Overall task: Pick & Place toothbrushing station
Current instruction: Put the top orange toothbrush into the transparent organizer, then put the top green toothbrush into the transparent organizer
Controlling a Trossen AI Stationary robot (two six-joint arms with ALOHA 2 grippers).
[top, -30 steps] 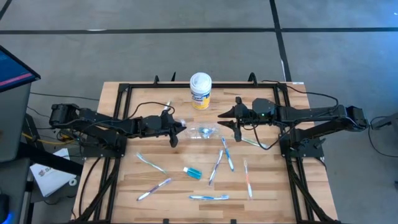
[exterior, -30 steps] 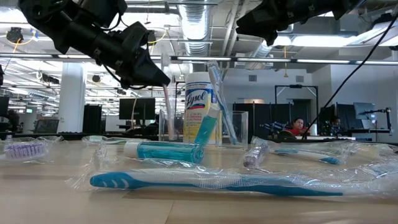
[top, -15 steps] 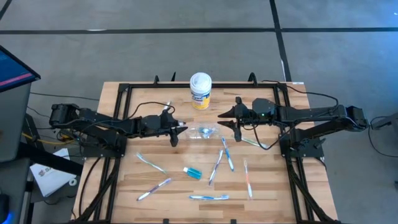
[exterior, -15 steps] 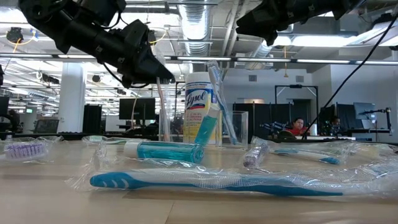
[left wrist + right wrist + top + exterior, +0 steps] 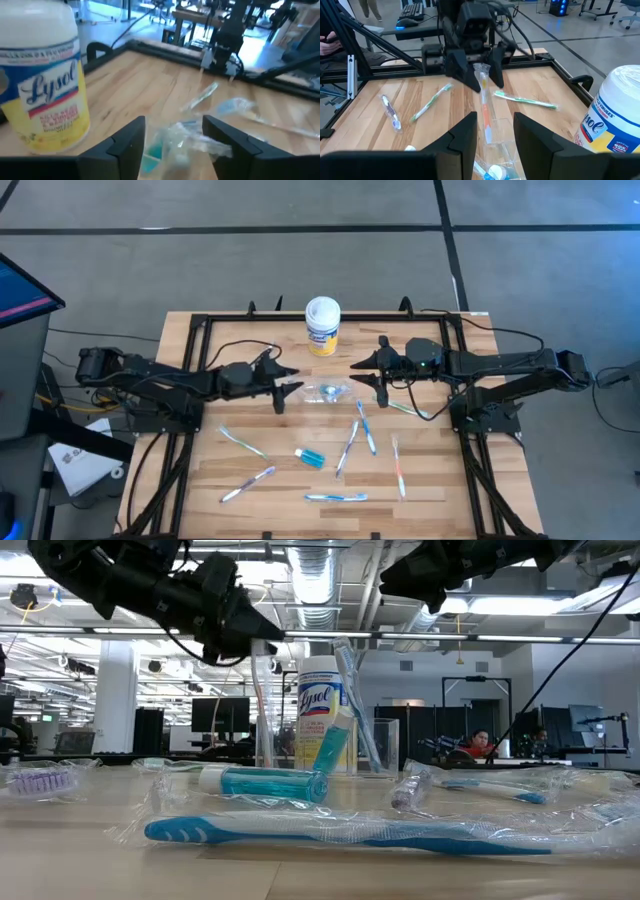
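**Q:** How do your fingers stand?

**A:** My left gripper (image 5: pixel 288 387) has its fingers spread apart and empty, raised off the surface (image 5: pixel 200 470) just beside the see-through cup (image 5: pixel 328 392). From my right wrist, the two dark left fingers (image 5: pixel 457 70) stand either side of the top of a wrapped toothbrush (image 5: pixel 484 107) that stands upright in the cup; I cannot tell whether they touch it. My right gripper (image 5: pixel 362 371) hovers on the cup's other side, fingers parted and grasping nothing.

**Q:** And outward from there?

**A:** The cup sits near the middle of the surface, between my two grippers, with toothbrushes and a teal tube (image 5: pixel 335 745) leaning inside it. Behind it stands the yellow canister (image 5: pixel 322 327) with a white lid. Nearer the front edge lie loose wrapped toothbrushes: a pair (image 5: pixel 360 435) just in front of the cup, a pink one (image 5: pixel 398 465) to their right, others (image 5: pixel 243 443) to the left, and a second teal tube (image 5: pixel 310 457) between them. A person (image 5: pixel 480 744) sits in the room beyond.
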